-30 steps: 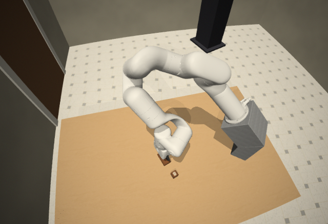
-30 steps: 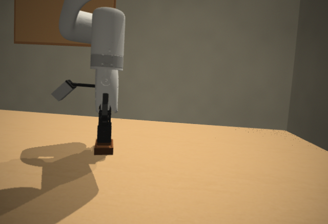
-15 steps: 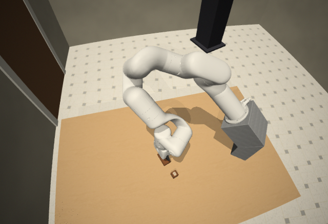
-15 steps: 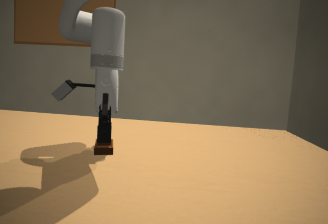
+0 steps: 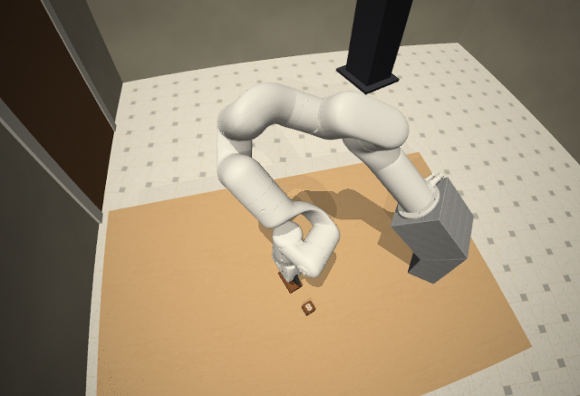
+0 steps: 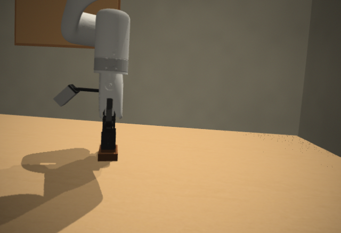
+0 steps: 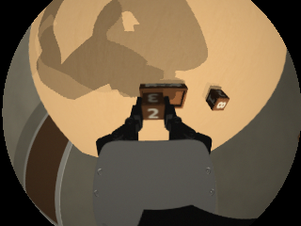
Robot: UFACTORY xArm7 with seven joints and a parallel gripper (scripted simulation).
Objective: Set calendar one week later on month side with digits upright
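Note:
My gripper (image 5: 294,283) (image 6: 108,149) (image 7: 152,103) is shut on a brown cube (image 7: 153,114) with a pale 2 on one face. Its darker face toward the tray's lettered wall bears a 3, which looks turned half around in the wrist view. The cube is in the left part of the tray as the wrist view shows it; whether it touches the tray floor is hidden. The brown tray (image 5: 291,288) (image 6: 107,157) (image 7: 185,96) lies flat on the table; its lettering is unreadable. A second brown cube (image 5: 308,307) (image 7: 217,99) lies outside the tray, 8 on top.
The second cube stands on the wooden table (image 5: 197,307) (image 6: 220,175), a short way from the tray's right end in the wrist view. The arm's grey base block (image 5: 433,242) stands at the table's right in the top view. The arm's shadow falls beside the tray.

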